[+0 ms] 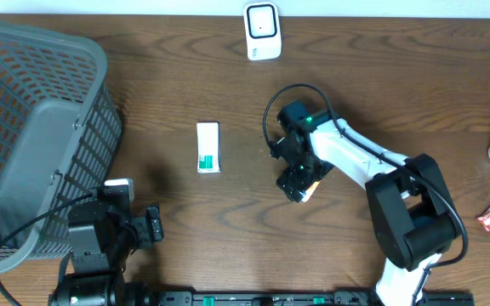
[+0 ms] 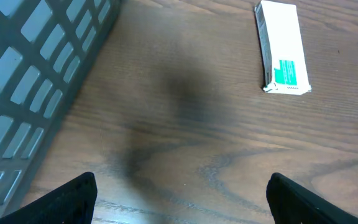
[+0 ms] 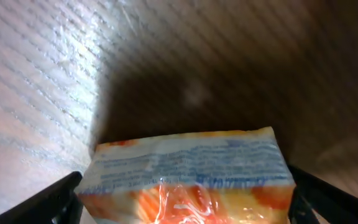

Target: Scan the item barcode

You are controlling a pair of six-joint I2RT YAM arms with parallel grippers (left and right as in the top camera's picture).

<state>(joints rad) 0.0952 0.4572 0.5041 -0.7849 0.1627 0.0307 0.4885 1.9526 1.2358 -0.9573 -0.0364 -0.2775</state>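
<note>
Overhead: grey mesh basket (image 1: 100,127) fills the left end of the wooden table (image 1: 185,221). Right gripper (image 1: 300,180) sits mid-table, jaws spread wide around an orange-and-white plastic packet (image 3: 185,168), which fills the gap finger to finger; can't tell whether it's pinched. Left gripper (image 2: 179,199) near the basket, jaws wide, nothing between them. White-and-green carton (image 1: 208,146) lies flat between the arms. White scanner (image 1: 262,31) stands at the far edge, well apart from the packet.

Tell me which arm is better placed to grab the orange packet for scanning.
The right. The right gripper is open with the orange packet lying between its fingers. The left gripper is open and empty beside the basket, far from the packet.
</note>
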